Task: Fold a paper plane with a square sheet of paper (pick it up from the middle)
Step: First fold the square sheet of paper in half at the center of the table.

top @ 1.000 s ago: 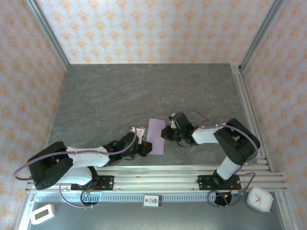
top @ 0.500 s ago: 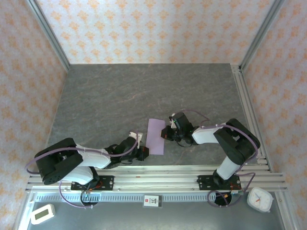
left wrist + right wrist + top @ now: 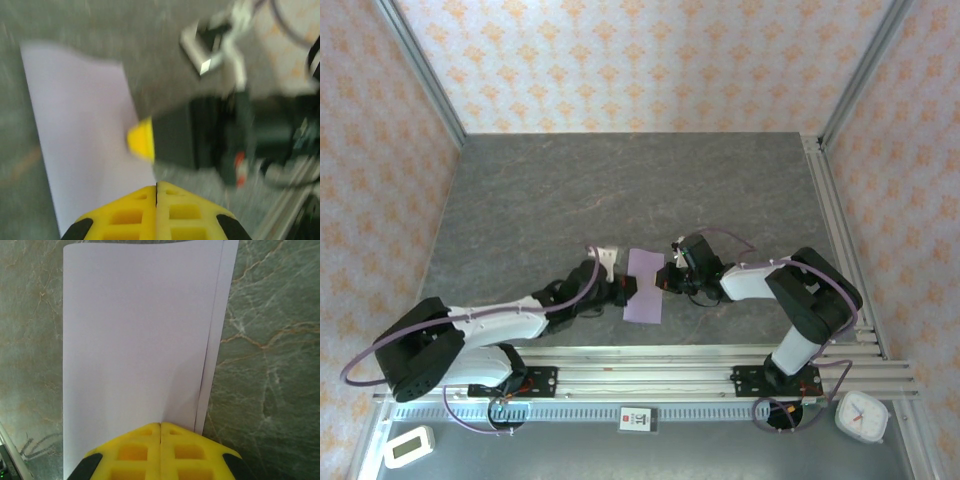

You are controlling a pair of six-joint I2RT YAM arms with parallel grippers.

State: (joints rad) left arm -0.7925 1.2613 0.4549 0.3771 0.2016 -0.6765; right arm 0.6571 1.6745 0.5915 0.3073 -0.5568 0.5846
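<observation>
Since a second ago, my left arm has pulled back toward its base and then reached out again. So the left end effector (image 3: 624,291) now sits further up the left side of the sheet of paper (image 3: 644,290) than it did. The sheet and the right arm have stayed where they were.

The sheet lies flat on the tabletop (image 3: 620,190), between my two arms and close to the near edge. It is folded over into a long strip. Its long way points almost straight away from me, and its short way runs from one arm to the other. From the right wrist I can see the top layer does not quite cover the bottom one, so a thin band of the lower layer peeks out along one long side.

The left end effector has its fingers together with nothing between them. It is right at the left long edge, about halfway along, but that wrist view is too blurry to tell if it touches. The right end effector (image 3: 664,281) also has its fingers together. Its tip rests on the right long edge, and I think it is pinning the sheet down.

So the paper lies to the right of my left end effector and to the left of my right one. Both are about equally near. I think the left one is free to do the next fold.
</observation>
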